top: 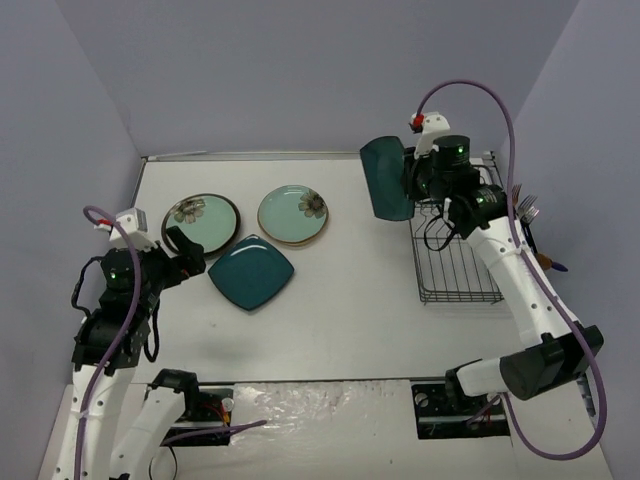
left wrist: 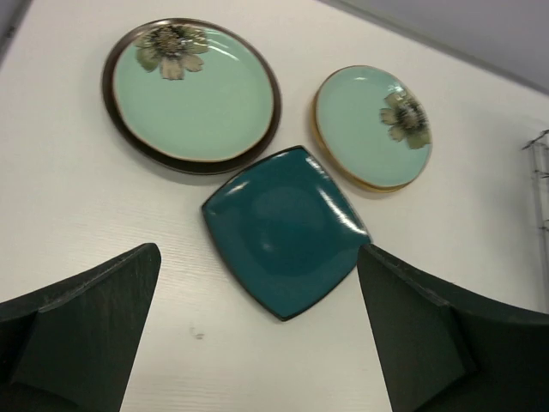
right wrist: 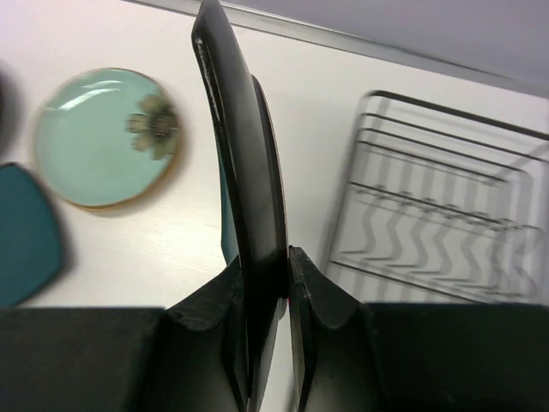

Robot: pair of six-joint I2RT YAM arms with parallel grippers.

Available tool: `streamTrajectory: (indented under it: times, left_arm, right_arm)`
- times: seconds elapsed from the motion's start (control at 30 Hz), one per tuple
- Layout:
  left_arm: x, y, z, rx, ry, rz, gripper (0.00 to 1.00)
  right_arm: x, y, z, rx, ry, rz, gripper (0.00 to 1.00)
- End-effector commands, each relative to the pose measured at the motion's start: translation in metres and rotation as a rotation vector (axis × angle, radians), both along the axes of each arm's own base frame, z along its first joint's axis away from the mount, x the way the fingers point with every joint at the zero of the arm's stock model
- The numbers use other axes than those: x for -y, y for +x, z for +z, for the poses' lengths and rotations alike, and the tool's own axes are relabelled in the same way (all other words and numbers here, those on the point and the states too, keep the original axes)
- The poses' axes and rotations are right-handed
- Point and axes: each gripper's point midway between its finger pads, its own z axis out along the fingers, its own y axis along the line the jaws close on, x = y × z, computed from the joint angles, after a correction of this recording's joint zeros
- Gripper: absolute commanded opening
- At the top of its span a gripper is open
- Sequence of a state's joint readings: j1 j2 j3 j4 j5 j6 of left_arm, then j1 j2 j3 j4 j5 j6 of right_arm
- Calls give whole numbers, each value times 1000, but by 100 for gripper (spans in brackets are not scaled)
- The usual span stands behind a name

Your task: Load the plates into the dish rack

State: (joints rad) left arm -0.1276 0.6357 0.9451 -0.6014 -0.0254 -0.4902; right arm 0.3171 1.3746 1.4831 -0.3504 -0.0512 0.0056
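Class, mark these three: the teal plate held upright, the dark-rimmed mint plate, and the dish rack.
held teal plate (top: pixel 385 180), top external view, middle of its face.
dark-rimmed mint plate (left wrist: pixel 193 94), left wrist view, plain green centre.
dish rack (top: pixel 455 262), top external view, wire floor.

My top camera looks down from above and behind the arm bases, covering the whole counter (top: pixel 340 320). My left wrist camera rides well above the counter, facing down and forward past the left gripper (left wrist: pixel 257 253). My right wrist camera sits close behind the right gripper (right wrist: pixel 268 275), with the held teal plate (right wrist: pixel 244 172) edge-on just ahead. All three views share the tan-rimmed plate (right wrist: pixel 107 137), left of that gripper.
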Motion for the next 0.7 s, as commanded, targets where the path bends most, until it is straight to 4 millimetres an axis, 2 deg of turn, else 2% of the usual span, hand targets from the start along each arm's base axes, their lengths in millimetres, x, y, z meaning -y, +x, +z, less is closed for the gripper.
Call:
streamTrajectory:
  times: [0.0, 0.03, 0.17, 0.3, 0.53, 0.67]
  left_arm:
    - [-26, 4, 7, -48, 236, 8, 97]
    - [-26, 5, 7, -48, 242, 6, 97]
    - [-24, 8, -6, -52, 255, -9, 97]
    - [-19, 7, -17, -36, 257, -23, 97]
    - [-17, 1, -43, -86, 274, -33, 97]
    - [-20, -1, -46, -98, 295, -22, 97]
  right_arm:
    - [77, 9, 64, 163, -283, -213, 0]
    - [90, 13, 57, 127, -322, -232, 0]
    - [127, 26, 60, 85, -342, -277, 0]
    - [163, 40, 42, 6, -396, -317, 0]
    - [206, 53, 15, -77, -440, -404, 0]
    - [223, 54, 9, -100, -448, -458, 0]
